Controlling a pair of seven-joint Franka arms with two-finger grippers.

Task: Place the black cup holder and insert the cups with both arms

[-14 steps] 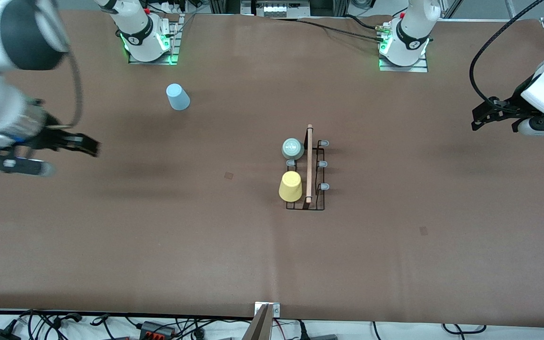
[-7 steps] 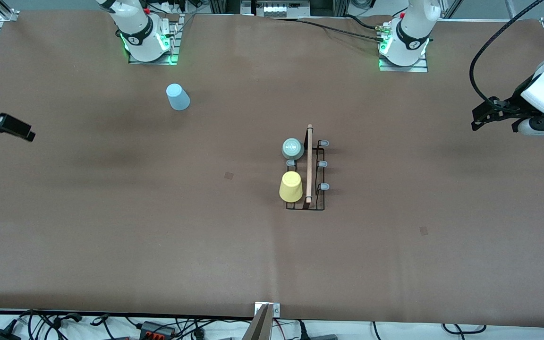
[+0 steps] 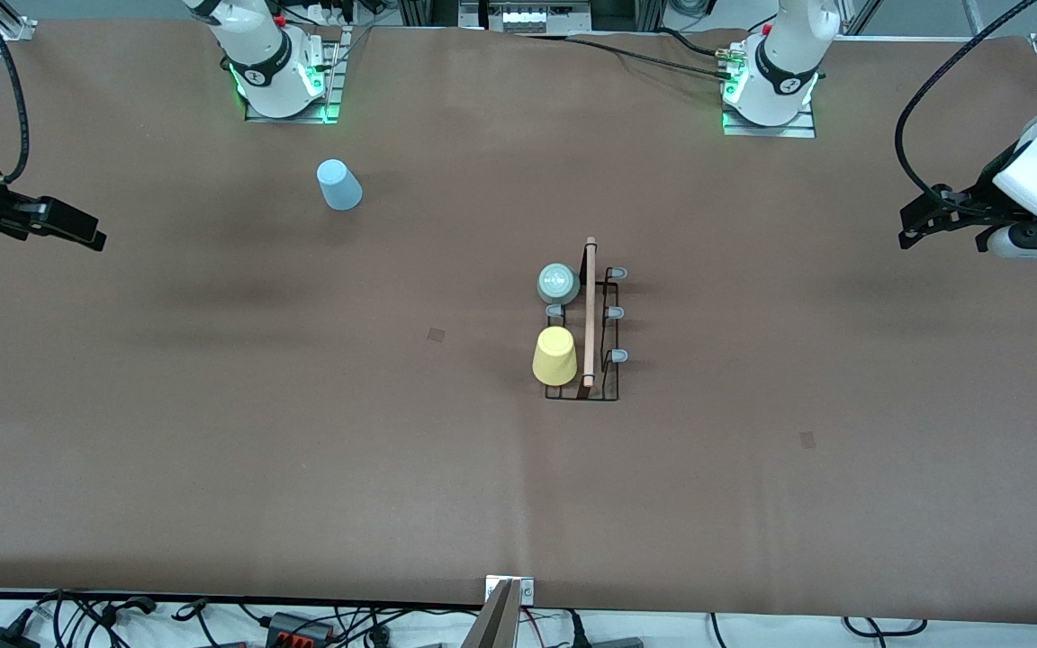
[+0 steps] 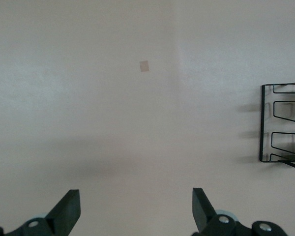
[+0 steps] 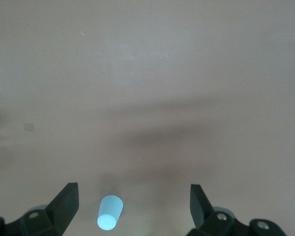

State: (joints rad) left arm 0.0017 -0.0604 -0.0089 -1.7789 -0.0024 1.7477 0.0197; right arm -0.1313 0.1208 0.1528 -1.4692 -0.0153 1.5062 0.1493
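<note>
Black right pincer (image 3: 77,236) has edged back over the table (image 3: 302,468), open.

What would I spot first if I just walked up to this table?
Probably the black rack mid-table, with a yellow cup and a pale green cup upside down on its prongs. Next, the blue cup standing alone on the right arm's side. The left end effector and the right end effector hang open and empty over their own ends of the table.
</note>
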